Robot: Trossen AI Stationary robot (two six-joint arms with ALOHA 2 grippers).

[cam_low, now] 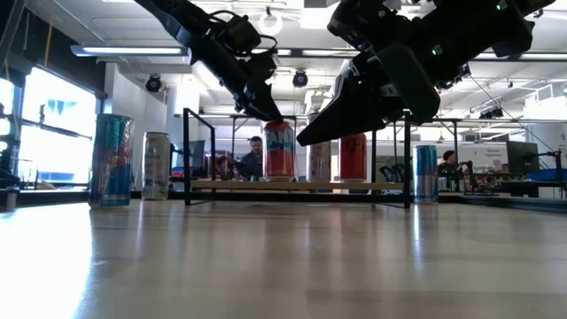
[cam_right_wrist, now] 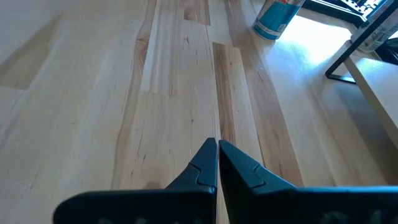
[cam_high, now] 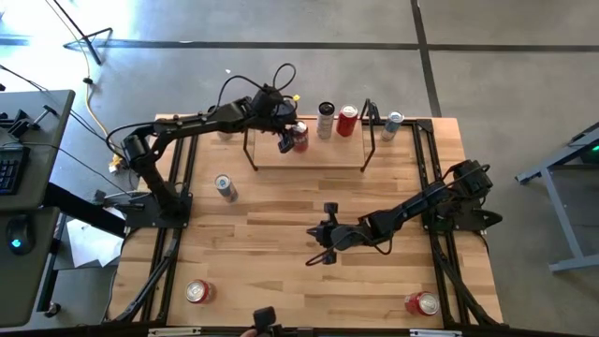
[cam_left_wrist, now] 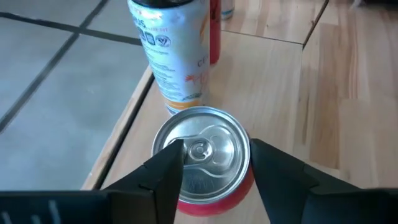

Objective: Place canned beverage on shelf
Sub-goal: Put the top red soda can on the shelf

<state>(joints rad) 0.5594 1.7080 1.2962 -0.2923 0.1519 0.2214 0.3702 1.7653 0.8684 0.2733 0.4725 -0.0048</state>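
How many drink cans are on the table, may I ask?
8: red can on the shelf at the left gripper; white can, second red can, teal can to its right; silver can left, hidden from above; blue can in front; left corner can, right corner can.

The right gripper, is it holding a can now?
No, the right gripper has its fingers shut together over bare table, with nothing between them.

Left arm: extended toward the far side of the table, wrist angled downward. Left gripper (cam_high: 288,140) positioned at far centre, fingers (cam_left_wrist: 163,171) parted, one on each side of an object's top.

Right arm: reaches from the right edge toward table centre, held low. Right gripper (cam_high: 326,241) with fingers (cam_right_wrist: 208,163) pressed fully together, holding nothing.
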